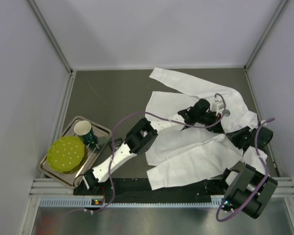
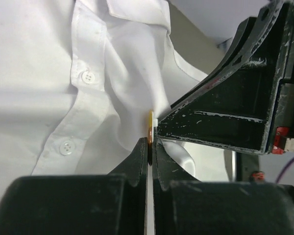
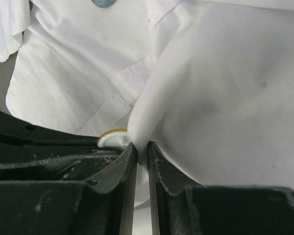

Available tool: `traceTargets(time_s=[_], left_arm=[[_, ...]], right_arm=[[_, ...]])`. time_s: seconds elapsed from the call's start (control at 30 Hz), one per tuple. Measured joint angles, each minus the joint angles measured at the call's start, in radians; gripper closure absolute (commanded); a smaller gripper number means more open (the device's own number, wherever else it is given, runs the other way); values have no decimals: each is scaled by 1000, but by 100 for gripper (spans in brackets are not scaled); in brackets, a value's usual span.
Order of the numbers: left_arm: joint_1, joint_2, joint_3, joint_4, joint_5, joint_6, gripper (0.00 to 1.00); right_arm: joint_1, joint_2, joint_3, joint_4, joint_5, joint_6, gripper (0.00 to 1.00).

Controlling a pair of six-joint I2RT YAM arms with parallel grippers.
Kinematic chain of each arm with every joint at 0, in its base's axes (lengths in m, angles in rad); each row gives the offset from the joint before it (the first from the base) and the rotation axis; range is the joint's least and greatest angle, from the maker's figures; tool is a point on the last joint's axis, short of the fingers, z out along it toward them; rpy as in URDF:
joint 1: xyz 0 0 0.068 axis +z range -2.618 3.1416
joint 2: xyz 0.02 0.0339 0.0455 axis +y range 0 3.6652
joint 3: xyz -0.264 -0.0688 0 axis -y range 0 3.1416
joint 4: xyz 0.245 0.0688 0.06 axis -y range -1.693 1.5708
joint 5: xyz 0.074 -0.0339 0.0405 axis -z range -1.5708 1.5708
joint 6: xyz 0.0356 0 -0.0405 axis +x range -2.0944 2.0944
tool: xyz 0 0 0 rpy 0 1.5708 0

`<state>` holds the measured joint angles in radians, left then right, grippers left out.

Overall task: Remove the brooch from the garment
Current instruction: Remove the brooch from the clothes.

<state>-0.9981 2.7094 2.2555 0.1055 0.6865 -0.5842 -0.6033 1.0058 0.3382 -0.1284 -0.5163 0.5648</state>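
Pinching a small brooch off limp cloth

Gripping the brooch (image 2: 150, 128) by its rim with the left gripper (image 2: 150, 148), fingers clenched on it, beside the button placket of the garment (image 1: 186, 142), spread across the right half of the table (image 1: 108, 98). Straddling a raised fold of the garment with the right gripper (image 3: 141, 149), opening slightly just beside the brooch.

Looks light, thin and rigid, likely slick along the gold edge; best taken across the flat faces near the rim, as here. Expect the thin cloth to be soft, quick to tent and follow any pull; pin it close to the fastening.

Seen edge-on from the left wrist: a disc standing upright, rim running up and down, faces turned to either finger, plane in line with the finger slit. No true long axis to judge; pin direction hidden behind the fold.
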Motion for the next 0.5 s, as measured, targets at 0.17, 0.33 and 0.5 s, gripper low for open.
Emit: traceTargets(time_s=[0.17, 0.33, 0.5], left_arm=[[-41, -29, 23, -126, -118, 182, 100], [-59, -31, 53, -188, -171, 272, 100], [-59, -31, 68, -199, -174, 308, 100]], right_arm=[[6, -6, 0, 0, 18, 2, 85], [6, -6, 0, 11, 24, 5, 83], [8, -6, 0, 40, 14, -2, 82]])
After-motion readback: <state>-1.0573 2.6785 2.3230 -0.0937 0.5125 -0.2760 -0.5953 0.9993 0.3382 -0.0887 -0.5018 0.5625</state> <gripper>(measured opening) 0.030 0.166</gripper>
